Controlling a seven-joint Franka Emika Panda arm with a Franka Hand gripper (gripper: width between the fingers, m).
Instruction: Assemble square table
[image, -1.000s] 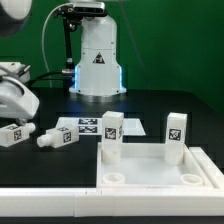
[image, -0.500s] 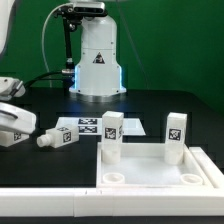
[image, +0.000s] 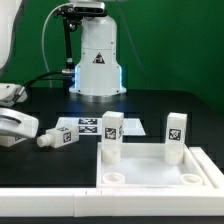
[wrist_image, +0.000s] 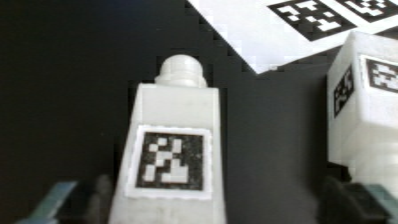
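Jaws open astride the table leg near the marker board, the gripper should centre — then close squarely on it.

Bright, even light on the black table, soft blur across the close wrist view.

My exterior camera sits low, facing the large white robot base, with the white plastic square tray-like top on the near side of that base, close to the lens. My wrist camera looks obliquely down, very close, on a short white tagged leg. Both views share the thin flat white marker board in front of the base.
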